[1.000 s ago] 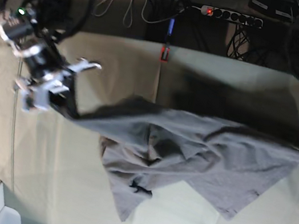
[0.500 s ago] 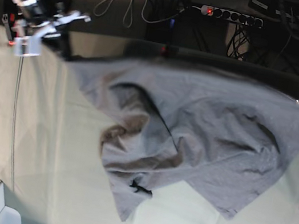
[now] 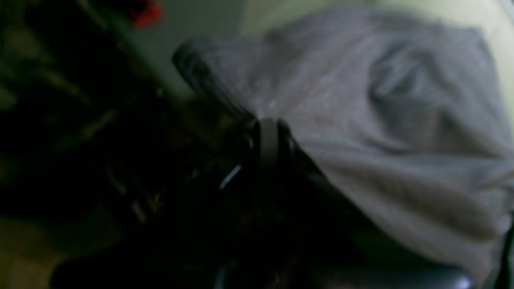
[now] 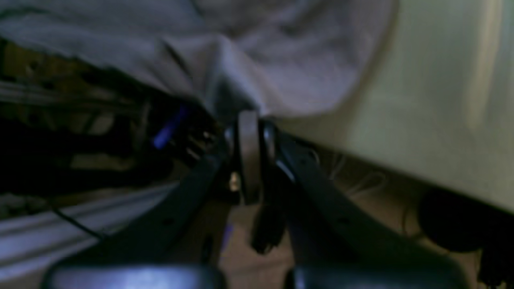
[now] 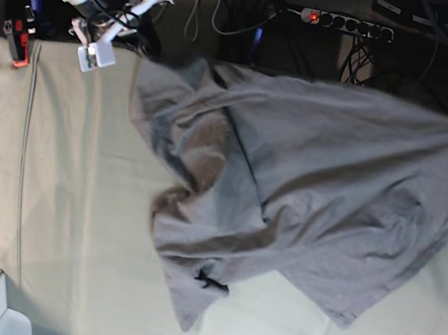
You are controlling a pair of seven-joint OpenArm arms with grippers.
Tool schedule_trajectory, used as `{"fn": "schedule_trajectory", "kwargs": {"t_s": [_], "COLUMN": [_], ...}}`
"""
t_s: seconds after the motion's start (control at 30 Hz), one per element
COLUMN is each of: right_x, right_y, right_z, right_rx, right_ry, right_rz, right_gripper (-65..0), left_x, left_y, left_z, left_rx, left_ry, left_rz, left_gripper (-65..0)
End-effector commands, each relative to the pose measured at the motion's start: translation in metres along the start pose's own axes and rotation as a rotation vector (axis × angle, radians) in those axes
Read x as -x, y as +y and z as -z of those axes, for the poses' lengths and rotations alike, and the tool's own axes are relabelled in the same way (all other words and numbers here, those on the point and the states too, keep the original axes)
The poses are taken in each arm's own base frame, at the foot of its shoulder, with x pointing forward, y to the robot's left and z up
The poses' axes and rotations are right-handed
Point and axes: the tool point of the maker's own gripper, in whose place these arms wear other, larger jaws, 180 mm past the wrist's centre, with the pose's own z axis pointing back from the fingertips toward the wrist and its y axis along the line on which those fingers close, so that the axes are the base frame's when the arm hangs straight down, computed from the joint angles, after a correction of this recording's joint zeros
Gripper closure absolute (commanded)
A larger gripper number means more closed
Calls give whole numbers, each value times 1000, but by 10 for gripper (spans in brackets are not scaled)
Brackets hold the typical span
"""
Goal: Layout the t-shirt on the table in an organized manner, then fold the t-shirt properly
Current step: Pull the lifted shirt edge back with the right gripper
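Left wrist: left gripper (image 3: 267,132) clamped on t-shirt (image 3: 361,120) edge.
Right wrist: right gripper (image 4: 249,132) pinching t-shirt hem beyond table (image 4: 441,100) edge.
Base: t-shirt stretched along far edge, lower half rumpled. Laying-out stage; next, lower and smooth flat.

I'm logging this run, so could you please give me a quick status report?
Left gripper and right gripper both shut on t-shirt edges at the table's far side. Shirt spread wide, still rumpled, not folded. Nothing in the way.
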Motion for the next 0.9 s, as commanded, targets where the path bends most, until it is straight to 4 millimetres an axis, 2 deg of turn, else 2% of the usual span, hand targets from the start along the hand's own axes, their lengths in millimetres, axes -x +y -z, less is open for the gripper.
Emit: {"fn": "schedule_trajectory", "kwargs": {"t_s": [0.0, 0.23, 0.6, 0.7, 0.8, 0.87], "right_x": [-13, -19, -24, -27, -52, -72], "right_y": [3, 3, 2, 2, -9, -15], "right_z": [-3, -4, -4, -3, -2, 0], "right_rx": [-20, -20, -18, -18, 6, 18], "right_ry": [-52, -87, -102, -107, -164, -202], "right_rz": [-13, -12, -20, -23, -47, -72], "right_gripper": [0, 0, 0, 0, 0, 0], "left_x": [-14, -3, -7, -19, -36, -55], "left_y": [0, -2, -3, -11, -27, -52], "left_z": [0, 19, 19, 16, 10, 12], "left_rx": [5, -3, 0, 19, 58, 109], "left_ry": [-46, -17, -31, -63, -109, -158], "left_rz": [8, -50, -46, -35, -19, -24], "left_gripper": [-2, -2, -2, -2, -2, -2]}}
